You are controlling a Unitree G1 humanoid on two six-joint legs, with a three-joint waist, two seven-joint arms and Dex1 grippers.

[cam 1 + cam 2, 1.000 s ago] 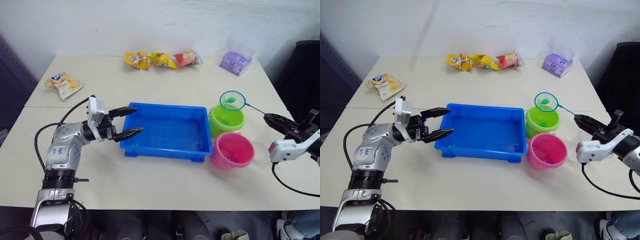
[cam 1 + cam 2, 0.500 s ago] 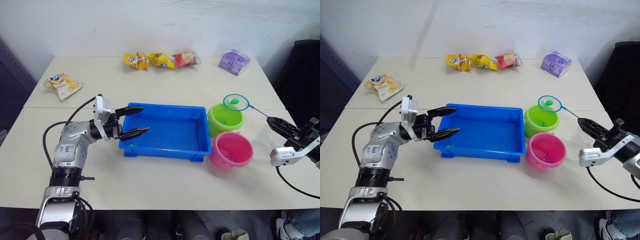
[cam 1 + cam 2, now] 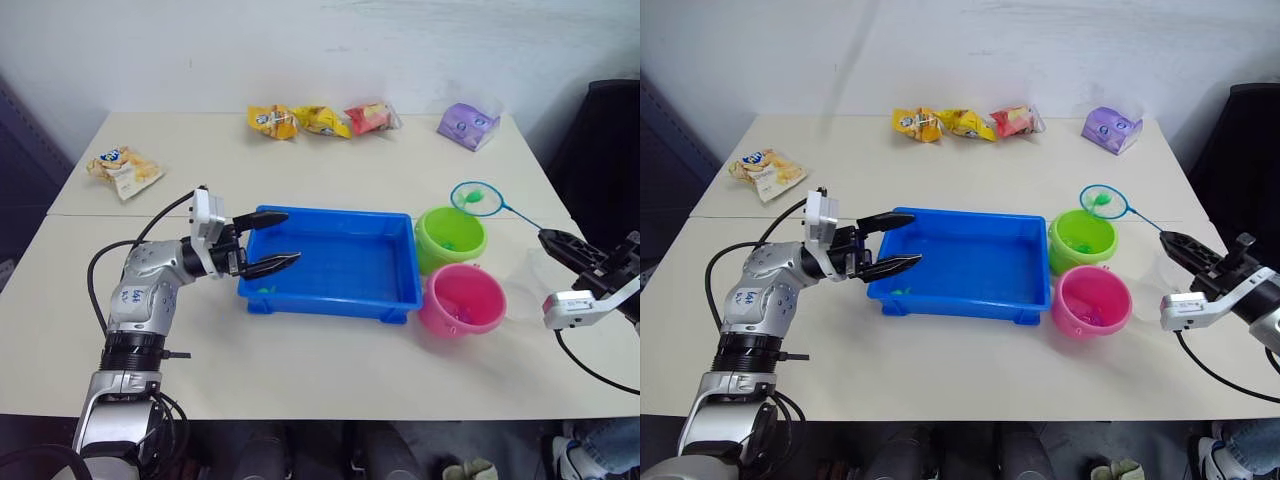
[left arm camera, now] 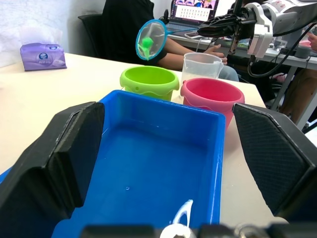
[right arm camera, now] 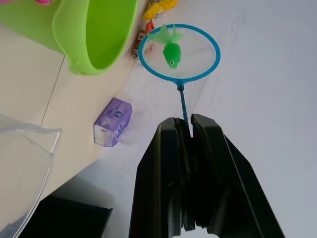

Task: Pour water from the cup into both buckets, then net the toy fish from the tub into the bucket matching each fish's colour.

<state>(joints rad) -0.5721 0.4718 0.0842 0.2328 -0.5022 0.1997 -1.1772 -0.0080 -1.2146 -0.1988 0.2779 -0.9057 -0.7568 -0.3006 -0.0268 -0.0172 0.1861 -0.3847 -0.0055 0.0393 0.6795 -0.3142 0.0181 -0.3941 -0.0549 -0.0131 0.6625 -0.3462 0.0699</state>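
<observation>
Since the earlier frame the net [image 3: 476, 197] has slid off from above the green bucket [image 3: 450, 238] toward the far-right side, its hoop now hanging just past the bucket's far rim; the left arm has eased in closer to the blue tub [image 3: 330, 263].

Largest to smallest:

- Tub – mid-table, long axis running left-right, some water in it and a small green fish [image 3: 898, 292] at its near-left corner.
- Clear measuring jug [image 4: 201, 65] – set down just right of the buckets, looks empty, so pouring is prob. done.
- Green bucket behind, pink bucket [image 3: 462, 299] in front, touching or nearly so; the pink one has something small inside – prob. fish.
- Net – thin stick clamped between the shut fingers of the right gripper [image 5: 187, 130]; handle runs from the gripper up-left toward the hoop, hoop held steeply tilted above the table.
- Green fish [image 5: 171, 52] – lying in the hoop.

Left gripper [image 3: 268, 243] hovers over the tub's left end, fingers apart, holding nothing.

Judgement: netting is under way; this green fish needs tipping into the green bucket, and at least one more fish is left in the tub.
</observation>
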